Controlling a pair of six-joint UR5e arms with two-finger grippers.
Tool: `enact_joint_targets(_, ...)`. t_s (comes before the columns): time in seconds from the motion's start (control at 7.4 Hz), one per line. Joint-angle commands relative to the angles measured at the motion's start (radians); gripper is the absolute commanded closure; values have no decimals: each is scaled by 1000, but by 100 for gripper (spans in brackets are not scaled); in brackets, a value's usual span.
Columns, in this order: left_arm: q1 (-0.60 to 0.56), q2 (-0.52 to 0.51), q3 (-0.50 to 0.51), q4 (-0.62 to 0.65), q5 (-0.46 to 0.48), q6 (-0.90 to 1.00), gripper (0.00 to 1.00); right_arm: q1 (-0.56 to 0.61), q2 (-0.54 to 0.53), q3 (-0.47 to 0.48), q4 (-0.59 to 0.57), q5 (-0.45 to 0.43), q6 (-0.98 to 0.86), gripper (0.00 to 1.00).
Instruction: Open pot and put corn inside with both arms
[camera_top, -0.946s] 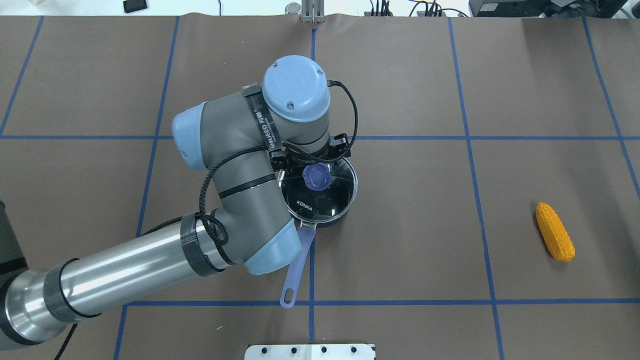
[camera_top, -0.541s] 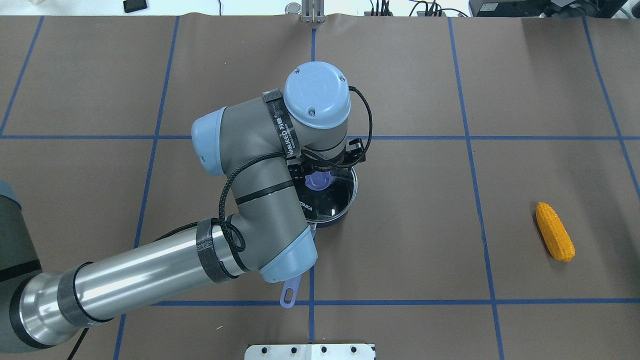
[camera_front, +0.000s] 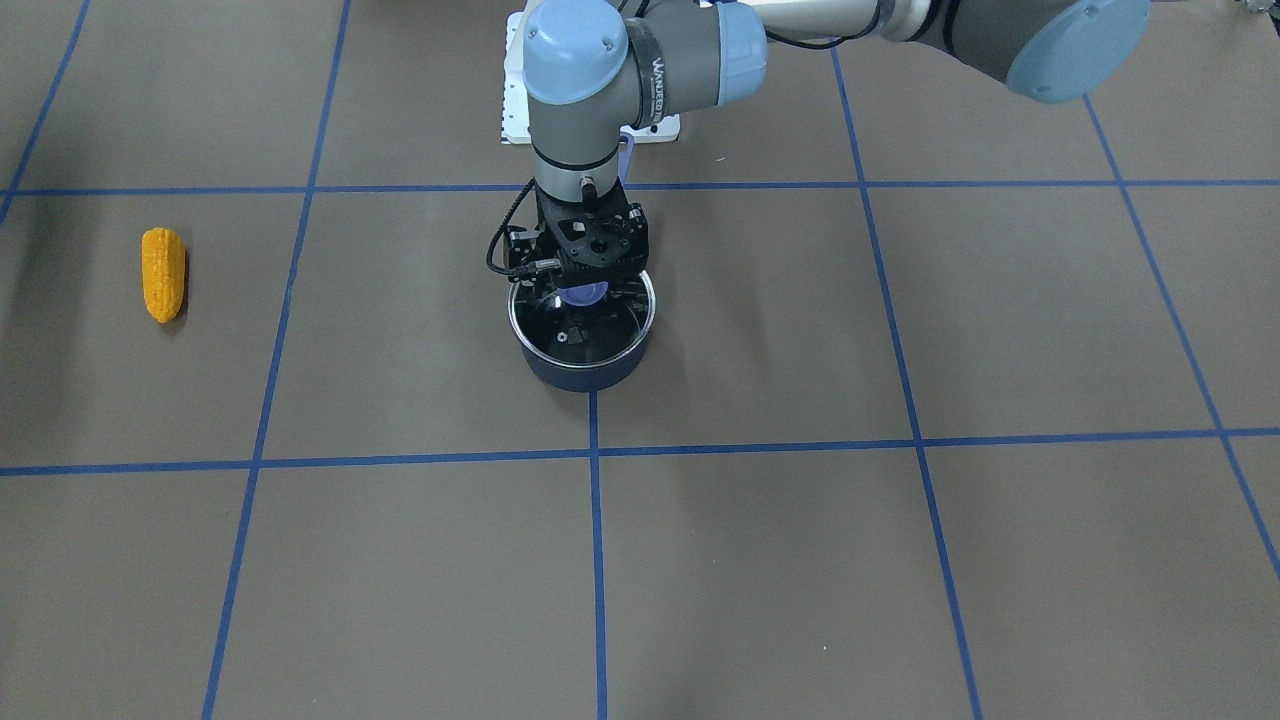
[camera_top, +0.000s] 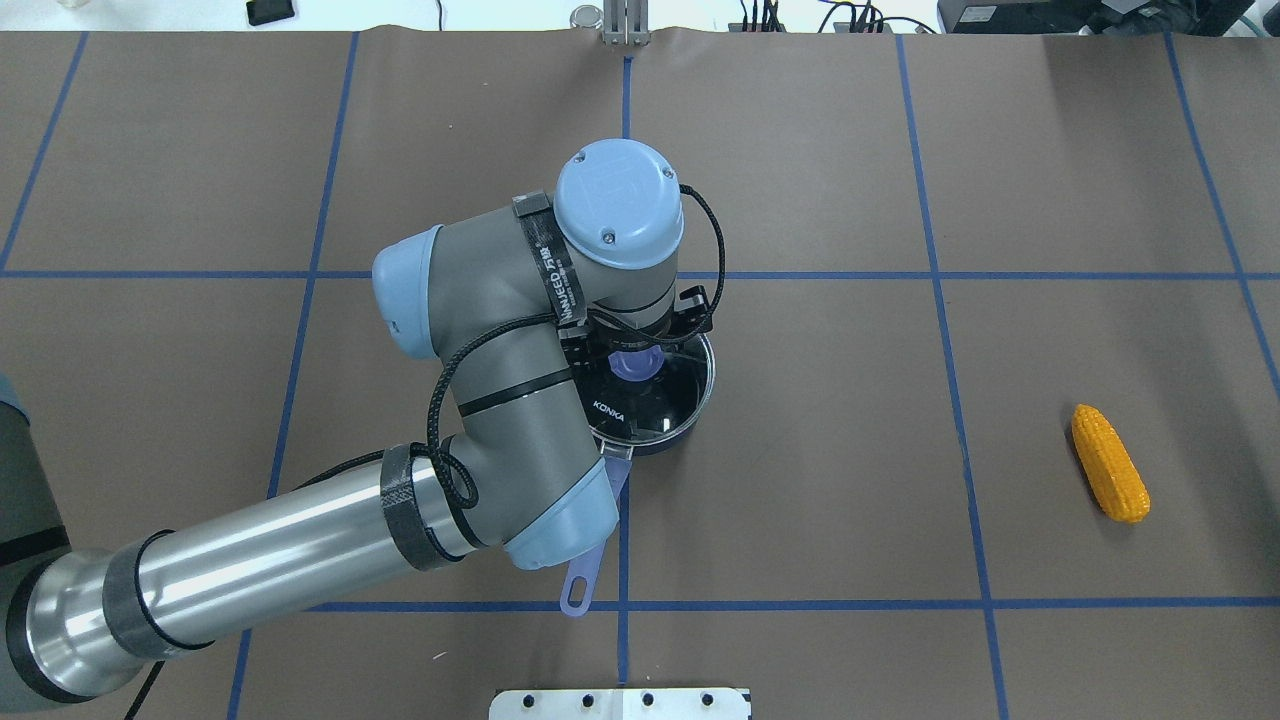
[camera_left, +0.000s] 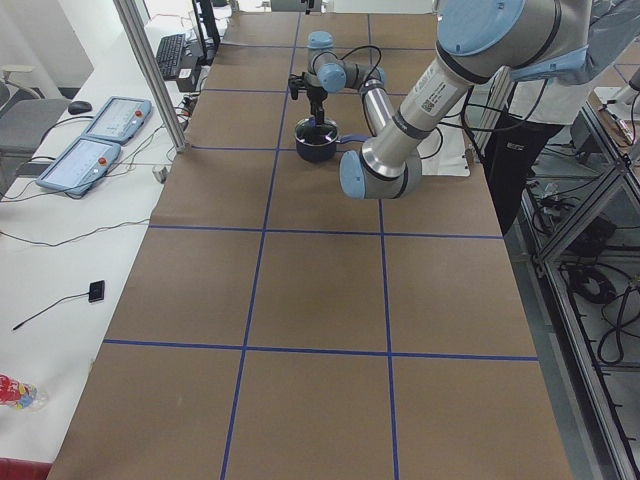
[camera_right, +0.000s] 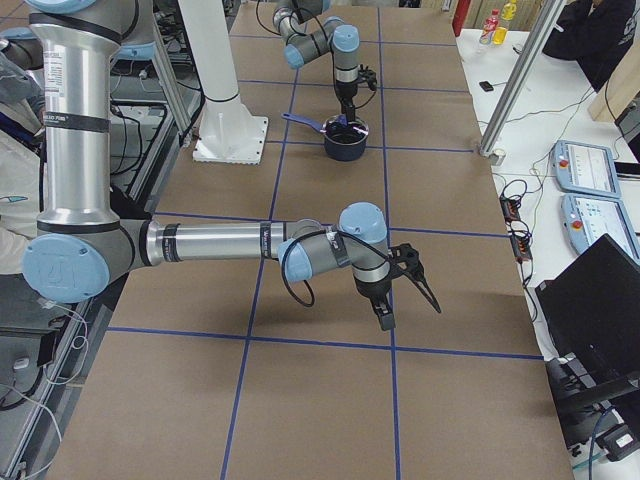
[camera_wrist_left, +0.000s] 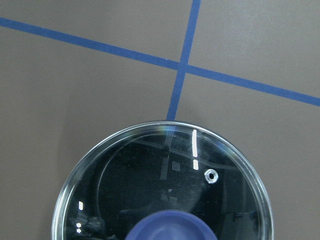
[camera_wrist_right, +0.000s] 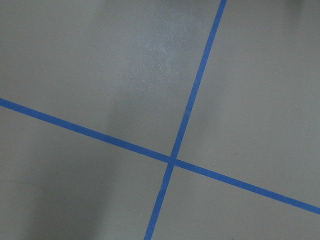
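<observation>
The navy pot (camera_top: 668, 438) stands at the table's middle with its lavender handle (camera_top: 583, 585) pointing toward the robot. The glass lid (camera_top: 665, 395) with its blue knob (camera_top: 636, 366) sits on it. My left gripper (camera_top: 636, 350) hangs straight over the lid, open, its fingers on either side of the knob; it also shows in the front view (camera_front: 585, 288). The left wrist view shows the lid (camera_wrist_left: 150, 185) close below. The corn (camera_top: 1109, 462) lies far right on the table. My right gripper (camera_right: 386, 318) shows only in the right side view, over bare table; I cannot tell whether it is open or closed.
A white base plate (camera_top: 620, 703) sits at the near table edge. Blue tape lines (camera_top: 960, 420) grid the brown table cover. The right wrist view shows only a tape crossing (camera_wrist_right: 171, 160). Control pendants (camera_left: 85, 160) lie beyond the table's far side.
My left wrist moved right over the lid, then came back slightly and lower around the knob. The lid stays on the pot. The corn has not moved.
</observation>
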Motion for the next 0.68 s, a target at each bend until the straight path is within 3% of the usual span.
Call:
enact_joint_targets(0.0,2,4,0,-2,3,0,11,0,1,-2,0,0,0,0)
enact_joint_targets(0.14,2,2,-2,-4,3,0,23,0,1,-2,0,0,0,0)
enact_joint_targets(0.27,3,1,-3,-5,3,2,27,0,1,-2,0,0,0,0)
enact_joint_targets(0.54,12,-2,-3,-8,5,2,27,0,4,-5,0,-2,0,0)
